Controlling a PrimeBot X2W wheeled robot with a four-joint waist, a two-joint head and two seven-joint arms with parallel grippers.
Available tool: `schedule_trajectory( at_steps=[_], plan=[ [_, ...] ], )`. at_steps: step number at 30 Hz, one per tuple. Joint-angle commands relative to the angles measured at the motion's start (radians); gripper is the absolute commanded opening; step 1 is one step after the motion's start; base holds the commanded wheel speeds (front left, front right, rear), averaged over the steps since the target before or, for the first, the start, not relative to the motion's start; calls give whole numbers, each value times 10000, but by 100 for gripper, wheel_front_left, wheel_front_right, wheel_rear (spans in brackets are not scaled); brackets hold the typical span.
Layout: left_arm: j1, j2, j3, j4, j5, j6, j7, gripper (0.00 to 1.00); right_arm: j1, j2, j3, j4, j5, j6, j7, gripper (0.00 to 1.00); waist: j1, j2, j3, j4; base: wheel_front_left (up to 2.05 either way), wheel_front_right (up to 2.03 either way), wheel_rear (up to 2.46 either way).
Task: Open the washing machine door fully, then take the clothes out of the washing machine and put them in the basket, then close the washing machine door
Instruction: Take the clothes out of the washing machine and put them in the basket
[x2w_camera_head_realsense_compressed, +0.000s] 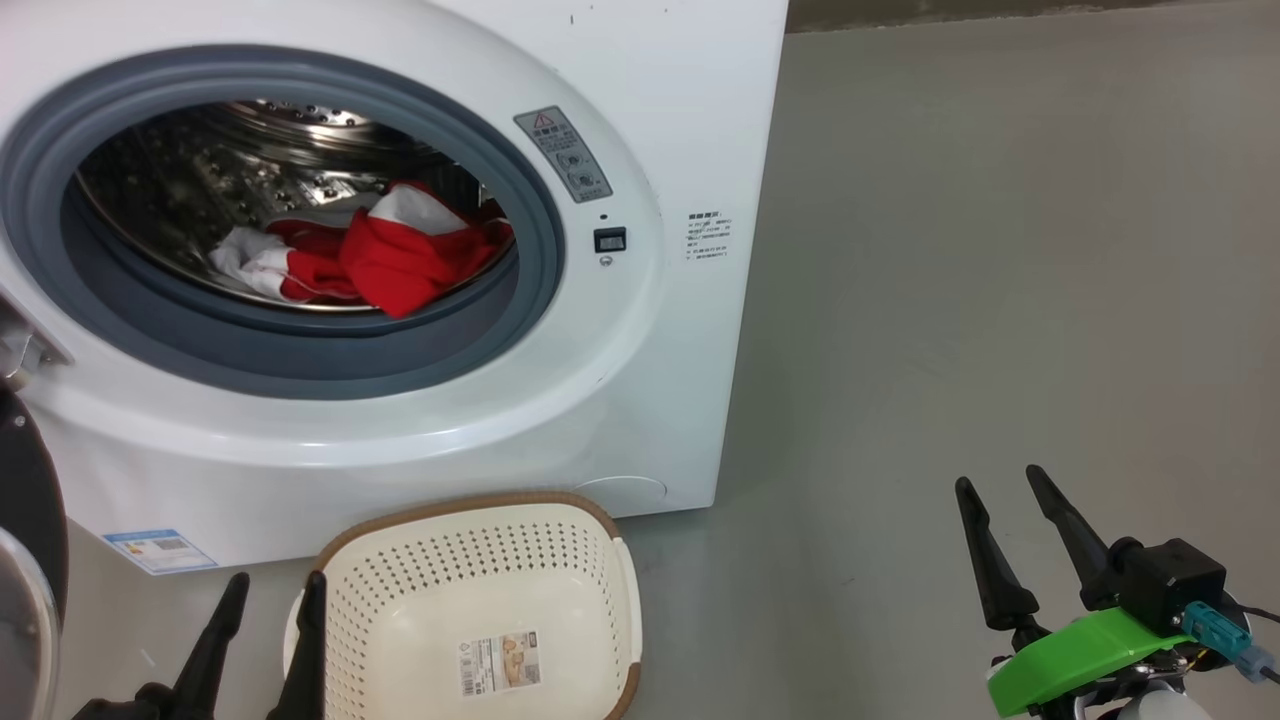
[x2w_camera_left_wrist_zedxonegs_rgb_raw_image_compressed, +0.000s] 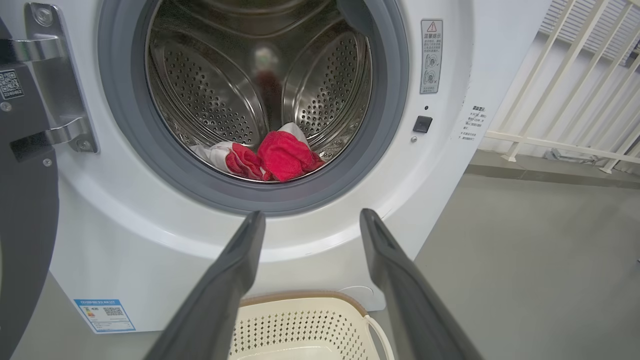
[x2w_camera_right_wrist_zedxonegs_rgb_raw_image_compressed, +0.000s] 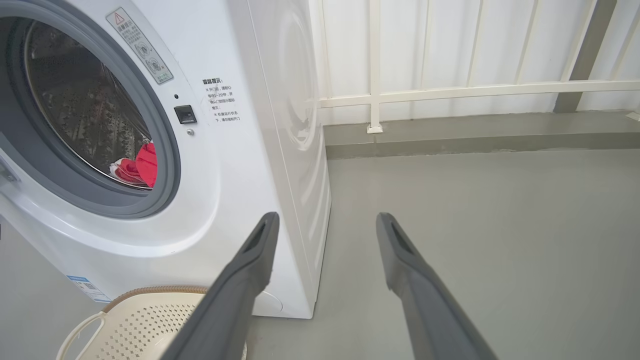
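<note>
Far left, the washing machine door (x2w_camera_head_realsense_compressed: 22, 520) is swung open, its black rim at the edge of the head view and its metal hinge (x2w_camera_left_wrist_zedxonegs_rgb_raw_image_compressed: 55, 85) bright in the left wrist view. Next along, the left gripper (x2w_camera_head_realsense_compressed: 277, 590) sits low, fingers spread apart with nothing between them, one finger crossing the near left rim of the basket (x2w_camera_head_realsense_compressed: 470, 506). That cream basket stands on the grey floor (x2w_camera_head_realsense_compressed: 950, 250) right in front of the washing machine (x2w_camera_head_realsense_compressed: 650, 400), nothing in it but the paper label on its bottom. Up in the drum, the clothes (x2w_camera_head_realsense_compressed: 395, 262) lie in a red and white heap at the front, against the lower gasket. From the left wrist view the left gripper points straight at the opening. Over on the right, well clear of the machine, the right gripper (x2w_camera_head_realsense_compressed: 1000, 482) hangs above bare floor, fingers spread wide and holding nothing, a green part (x2w_camera_head_realsense_compressed: 1080, 645) behind them.
</note>
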Motion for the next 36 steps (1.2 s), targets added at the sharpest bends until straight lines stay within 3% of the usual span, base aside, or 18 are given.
schedule_trajectory(
  at_steps=[1,18,30,36],
  plan=[
    [-309,142,353,-174,-39,-56,-78,100,-244,-99,236,-276,-47,50,-94,100,0,0,10,5,0,0,0],
    [-768,171,288,455,168,-56,-78,100,-391,41,307,-349,-93,50,-94,100,0,0,476,-50,0,0,0],
    [-3415,818,-276,2228,303,-56,0,100,-843,347,361,-473,-176,50,-94,100,0,0,1524,-268,0,0,0],
    [-5517,1044,-555,3400,361,-45,920,100,-1196,494,469,-520,-189,50,-94,100,0,0,2152,-490,0,0,0]
  ],
)
